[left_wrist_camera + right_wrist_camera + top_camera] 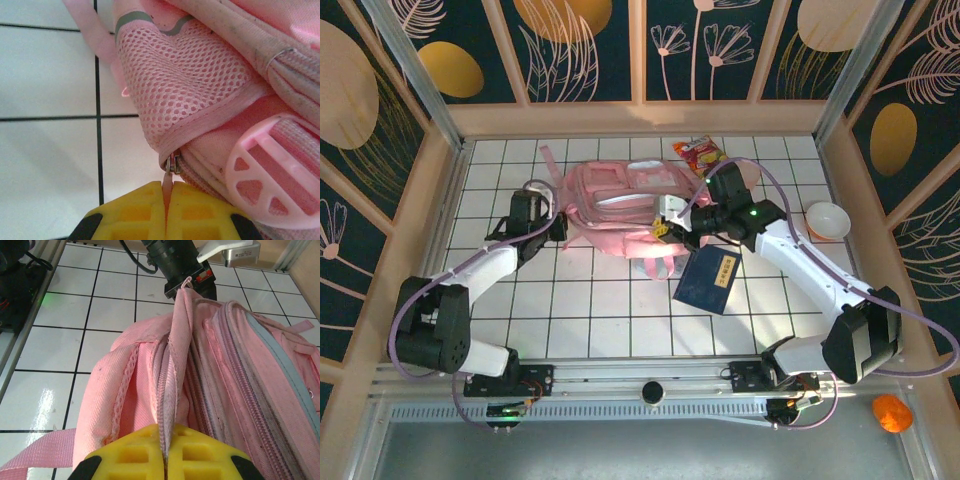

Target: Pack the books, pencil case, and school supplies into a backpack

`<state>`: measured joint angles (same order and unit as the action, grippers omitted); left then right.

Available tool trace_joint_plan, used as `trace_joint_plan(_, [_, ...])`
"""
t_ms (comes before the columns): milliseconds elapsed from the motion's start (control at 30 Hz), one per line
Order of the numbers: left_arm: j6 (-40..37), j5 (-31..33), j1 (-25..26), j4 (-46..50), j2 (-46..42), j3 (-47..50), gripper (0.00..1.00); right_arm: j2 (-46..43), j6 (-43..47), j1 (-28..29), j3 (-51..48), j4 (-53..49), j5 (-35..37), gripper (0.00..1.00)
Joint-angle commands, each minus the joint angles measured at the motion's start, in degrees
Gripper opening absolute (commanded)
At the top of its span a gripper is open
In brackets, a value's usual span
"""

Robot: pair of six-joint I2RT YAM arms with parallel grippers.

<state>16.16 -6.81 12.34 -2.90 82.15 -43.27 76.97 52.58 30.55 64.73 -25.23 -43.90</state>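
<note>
The pink backpack (615, 200) lies on the tiled table at the back centre. At its left end my left gripper (557, 228) is shut on the pink zipper pull (168, 181), just below the metal slider (173, 163); the yellow fingers (131, 212) meet around the tab. My right gripper (666, 226) is at the bag's right side, shut on a fold of backpack fabric along the zipper (167, 410). The navy book (706, 281) with its cream label lies flat on the tiles beside the right arm. The pencil case and school supplies are out of view.
A red-orange snack packet (700, 153) lies behind the bag, and a white bowl (827, 220) stands at the right wall. A pink strap (655, 266) trails toward the book. A pink plastic buckle (272, 175) sits close to my left fingers. Wooden walls enclose the table.
</note>
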Motion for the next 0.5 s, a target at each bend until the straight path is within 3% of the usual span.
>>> trace_joint_plan(0, [2.1, 5.1, -2.8, -1.7, -1.1, -1.9, 0.16, -2.9, -0.4, -0.7, 1.0, 3.4, -3.2, 0.0])
trace_joint_plan(100, [0.6, 5.1, -2.8, -0.6, -6.5, -1.9, 0.4, -1.7, -0.5, 0.4, 1.4, 5.2, -1.8, 0.0])
trace_joint_plan(167, [-1.6, 6.0, -2.8, 1.2, -10.6, -2.4, 0.49, -0.3, 1.0, 1.7, 2.3, 5.2, -0.4, 0.0])
trace_joint_plan(367, [-8.1, 8.7, -2.8, 6.0, -19.2, -4.6, 0.62, 6.9, 3.1, 6.9, 7.5, 5.6, 2.2, 0.0])
trace_joint_plan(467, [-8.7, 9.1, -2.8, 6.5, -21.9, -5.3, 0.64, 11.5, 4.1, 9.8, 10.9, 6.1, 3.2, 0.0])
